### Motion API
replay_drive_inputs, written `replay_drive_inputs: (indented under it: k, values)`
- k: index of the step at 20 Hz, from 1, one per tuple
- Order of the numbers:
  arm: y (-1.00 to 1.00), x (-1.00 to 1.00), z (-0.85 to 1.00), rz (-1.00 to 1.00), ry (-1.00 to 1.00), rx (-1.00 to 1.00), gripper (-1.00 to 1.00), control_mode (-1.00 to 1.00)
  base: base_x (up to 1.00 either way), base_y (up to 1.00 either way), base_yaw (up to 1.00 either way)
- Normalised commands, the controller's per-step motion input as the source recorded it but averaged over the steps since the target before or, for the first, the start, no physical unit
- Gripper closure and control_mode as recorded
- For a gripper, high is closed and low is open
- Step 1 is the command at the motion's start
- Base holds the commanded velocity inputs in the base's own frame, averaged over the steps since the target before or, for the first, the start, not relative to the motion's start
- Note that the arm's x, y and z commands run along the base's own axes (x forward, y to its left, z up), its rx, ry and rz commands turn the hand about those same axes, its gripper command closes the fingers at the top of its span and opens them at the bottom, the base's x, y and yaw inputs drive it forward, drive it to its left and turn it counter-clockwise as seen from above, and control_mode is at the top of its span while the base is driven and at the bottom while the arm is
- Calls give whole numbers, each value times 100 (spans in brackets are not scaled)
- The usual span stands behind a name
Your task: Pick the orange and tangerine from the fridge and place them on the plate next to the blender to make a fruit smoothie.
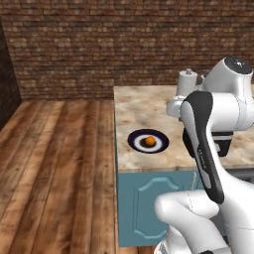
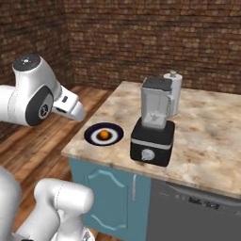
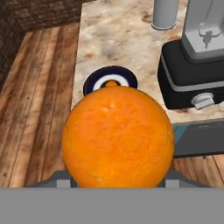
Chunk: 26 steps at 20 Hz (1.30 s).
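A big orange [image 3: 117, 135] sits right in front of the hand camera, and my gripper [image 3: 117, 180] is shut on it; the fruit hides the fingertips. Beyond it on the marble counter lies a dark blue and white plate [image 1: 136, 138] [image 2: 92, 136] [image 3: 93, 78] with a small tangerine [image 1: 150, 141] [image 2: 104, 135] [image 3: 111, 83] at its centre. The blender [image 2: 153, 128] [image 3: 194, 65], black base with a white knob and a clear jug, stands just right of the plate. My hand [image 2: 70, 106] hangs off the counter's front edge, above the floor, aimed at the plate. The fridge is out of view.
A pale upright cylinder [image 1: 187, 82] [image 2: 173, 92] [image 3: 165, 13] stands behind the blender. Teal cabinet fronts [image 1: 149, 203] [image 2: 110, 195] run under the counter, with a dark appliance panel [image 2: 197, 212] to the right. Wooden floor [image 1: 54, 163] lies left of the counter, brick walls behind.
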Motion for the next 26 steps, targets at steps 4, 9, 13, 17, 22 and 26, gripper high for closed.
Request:
replay_drive_inputs:
  k: [4, 9, 13, 17, 22, 26]
  values:
    - [0, 0, 0, 0, 0, 0, 100, 100, 37, 5, -10]
    - [0, 0, 0, 0, 0, 0, 100, 100, 65, 23, -16]
    - [0, 3, 0, 0, 0, 0, 100, -100, 29, 7, -8]
    - [5, 1, -35, 0, 4, -5, 100, -100, 0, 0, 0]
    - [43, 18, -79, 4, 27, -8, 100, -100, 0, 0, 0]
    - [33, 46, -56, 7, 13, -1, 100, -100, 0, 0, 0]
